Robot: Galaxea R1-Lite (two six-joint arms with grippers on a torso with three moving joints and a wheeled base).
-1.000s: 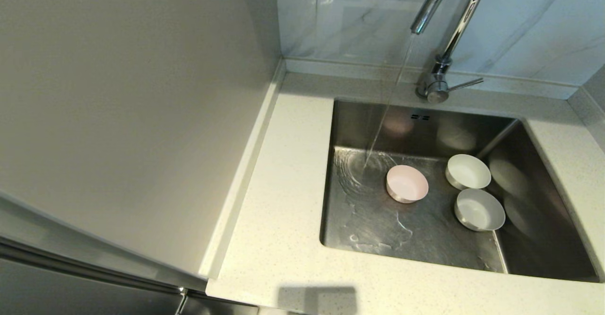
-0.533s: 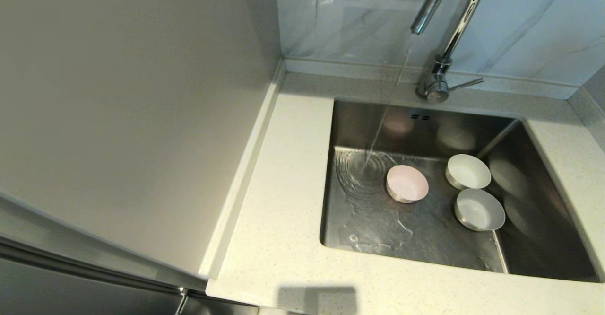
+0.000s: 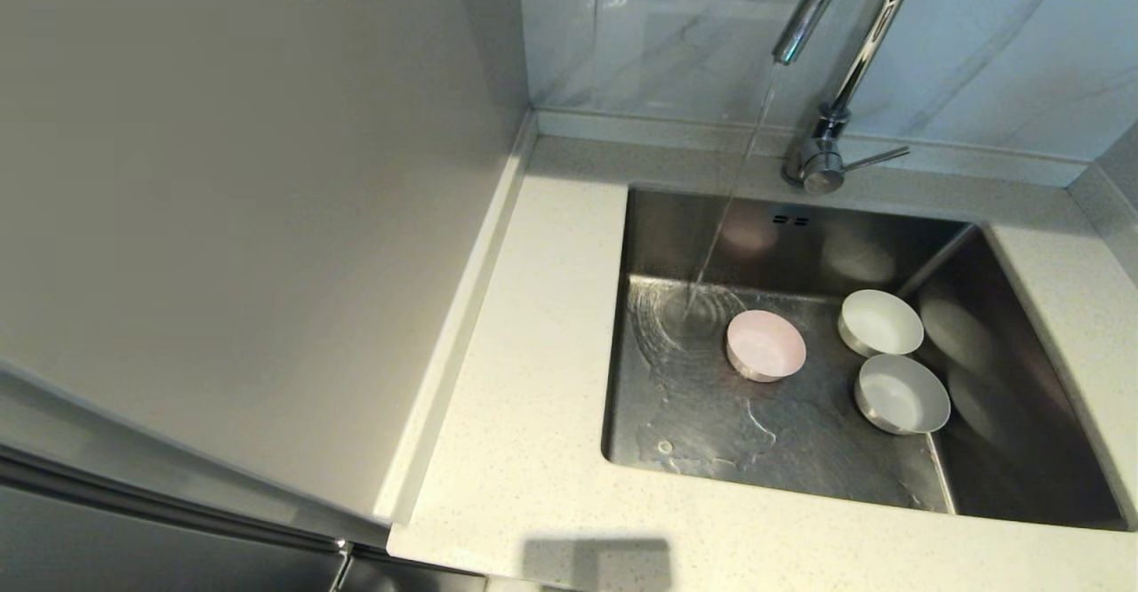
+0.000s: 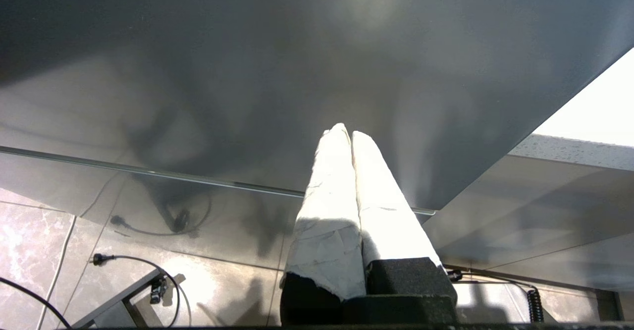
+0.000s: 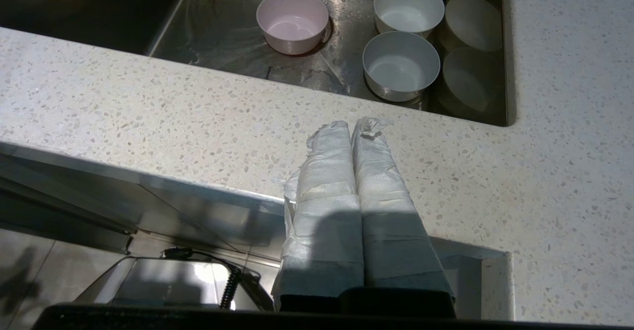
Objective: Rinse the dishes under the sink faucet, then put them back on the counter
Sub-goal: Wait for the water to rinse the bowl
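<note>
Left pincer point(image 4: 351, 134): we see its wrapped fingers pressed together, empty, low beside a dark cabinet panel point(image 4: 247, 72), above a tiled floor point(image 4: 29, 250) with cables.
Wall: a plain grey panel point(image 3: 222, 174) fills our left side; marbled tile point(image 3: 978, 41) runs behind the faucet.
Desk point(image 3: 533, 352): off-white, speckled, with a low raised rim, wrapping the sink.
Sink point(image 3: 800, 459): steel basin, its floor wet.
Water: a thin stream falls from the faucet point(image 3: 845, 59) onto the sink floor, just left of the pink bowl.
Pink bowl point(image 3: 765, 345): upright on the sink floor.
White bowls: two, point(image 3: 881, 322) and point(image 3: 901, 394), close together further right.
Right pincer point(image 5: 352, 127): fingers pressed together, empty, over the desk's front edge.
</note>
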